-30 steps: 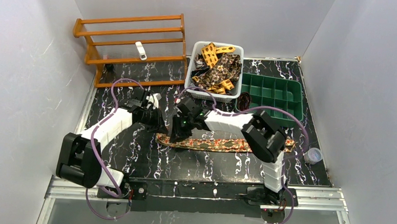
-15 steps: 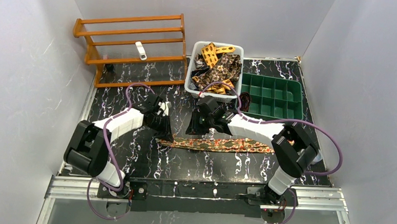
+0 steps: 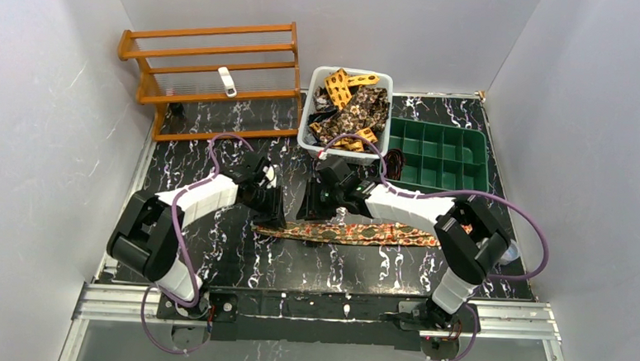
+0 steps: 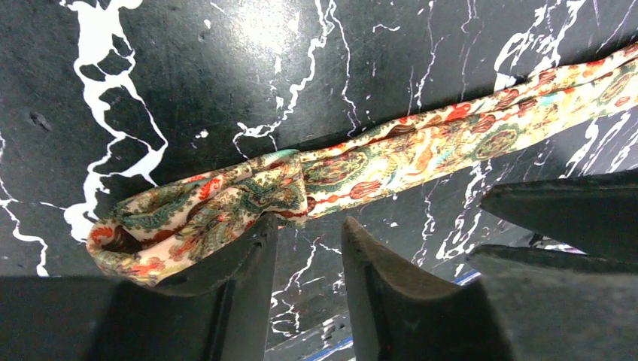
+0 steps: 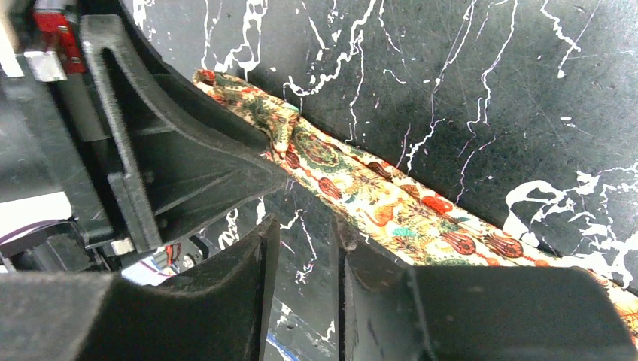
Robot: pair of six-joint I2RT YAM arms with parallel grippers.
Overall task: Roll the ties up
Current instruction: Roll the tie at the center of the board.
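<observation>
One tie [image 3: 372,233] in a red, green and cream print lies flat across the table, running left to right. Its left end is folded over into a small loop [image 4: 203,214]. My left gripper [image 3: 275,217] is at that folded end, jaws open with only table between them [image 4: 308,226]; one finger lies over the fold. My right gripper [image 3: 311,215] is just to the right, beside the tie's far edge, jaws slightly apart and empty [image 5: 305,226]. More ties are piled in a white basket [image 3: 305,126].
A green compartment tray [image 3: 468,139] stands right of the basket, with a dark coil [image 3: 394,162] at its left end. A wooden rack [image 3: 211,67] is at the back left. A small cup [image 3: 503,251] sits at the right edge.
My right arm has swung out and stretched, its gripper shifting right along the tie. My left gripper has moved right and nearer, onto the tie's left end. Both grippers are opening.
</observation>
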